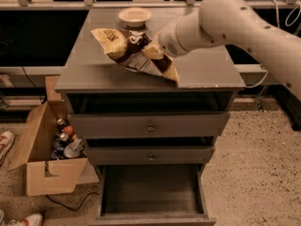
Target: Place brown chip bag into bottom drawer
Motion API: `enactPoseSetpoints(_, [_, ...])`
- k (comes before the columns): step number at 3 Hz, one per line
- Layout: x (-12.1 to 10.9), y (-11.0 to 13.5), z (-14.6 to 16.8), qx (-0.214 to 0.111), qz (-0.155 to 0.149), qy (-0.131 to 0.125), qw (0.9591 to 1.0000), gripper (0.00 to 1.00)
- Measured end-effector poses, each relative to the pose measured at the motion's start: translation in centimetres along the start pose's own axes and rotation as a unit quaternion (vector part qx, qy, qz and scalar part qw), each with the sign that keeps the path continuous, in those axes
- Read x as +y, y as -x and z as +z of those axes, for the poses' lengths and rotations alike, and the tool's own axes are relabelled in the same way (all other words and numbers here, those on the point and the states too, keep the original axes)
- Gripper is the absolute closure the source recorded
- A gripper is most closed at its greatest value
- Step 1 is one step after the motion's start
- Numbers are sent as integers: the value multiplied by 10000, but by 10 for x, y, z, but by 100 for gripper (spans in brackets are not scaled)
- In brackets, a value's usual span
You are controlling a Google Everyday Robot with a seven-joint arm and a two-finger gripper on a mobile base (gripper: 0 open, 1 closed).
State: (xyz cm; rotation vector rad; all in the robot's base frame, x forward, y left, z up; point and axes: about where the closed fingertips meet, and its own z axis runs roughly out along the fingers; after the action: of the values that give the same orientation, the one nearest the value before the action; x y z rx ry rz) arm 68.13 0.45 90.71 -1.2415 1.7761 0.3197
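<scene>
Your gripper [153,51] sits over the middle of the cabinet top [207,66], its fingers closed on the brown chip bag [128,52] near the bag's right-hand half. The bag hangs out from the claw mostly toward the picture's left. Its long axis runs on a slant, with the tan left end high and the lower right corner dipping toward the cabinet's front edge; it looks clear of the surface, though that corner is close to it. The bottom drawer [150,192] lies straight below and forward of your grip, pulled out, with a dark floor that shows nothing in it. So, as I judge it, the move is out past the front edge and then down, passing the two knobbed drawers [150,126] on the way. Behind the claw a pale bowl [134,16] stands near the back of the top. Left of the cabinet, an open cardboard box [49,172] on the floor holds cans and bottles [66,138].
</scene>
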Motion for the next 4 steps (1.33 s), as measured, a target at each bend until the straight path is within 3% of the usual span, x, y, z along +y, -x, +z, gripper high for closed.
enactPoseSetpoints(1, [15,-7,-63,-289,6,-138,9995,100])
enactPoseSetpoints(2, [34,-28,-132,-105,-97,-235,9996,100])
enactPoseSetpoints(3, [69,-58,-169,327,-158,162,9992,100])
enactPoseSetpoints(4, [70,-59,-169,329,-157,164,9992,100])
